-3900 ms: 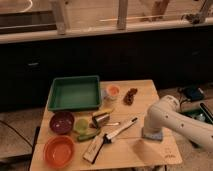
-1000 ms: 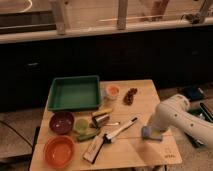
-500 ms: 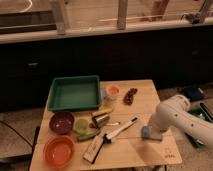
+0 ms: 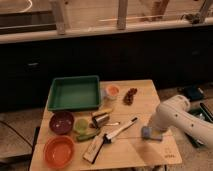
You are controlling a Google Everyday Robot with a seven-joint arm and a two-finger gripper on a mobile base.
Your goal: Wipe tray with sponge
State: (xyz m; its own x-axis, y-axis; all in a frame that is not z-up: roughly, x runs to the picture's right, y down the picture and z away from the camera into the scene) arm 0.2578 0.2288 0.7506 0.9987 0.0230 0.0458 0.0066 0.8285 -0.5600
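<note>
The green tray (image 4: 74, 93) sits at the back left of the wooden table (image 4: 145, 155), empty as far as I can see. A small blue-grey sponge (image 4: 149, 133) lies on the table at the right. My gripper (image 4: 151, 129) is at the end of the white arm (image 4: 180, 117), pointing down right over the sponge and touching or nearly touching it. The arm hides the gripper's tips. The gripper is well to the right of the tray.
A purple bowl (image 4: 62, 121), an orange bowl (image 4: 59, 150), a green cup (image 4: 80, 125), a metal cup (image 4: 100, 120), a brush (image 4: 119, 132) and a flat block (image 4: 93, 149) lie in the middle left. An orange-filled cup (image 4: 113, 91) and dark snacks (image 4: 130, 95) stand behind.
Since the earliest frame the arm's upper part has drawn back to the right while its end stayed over the sponge. Nothing visible has moved in the last second.
</note>
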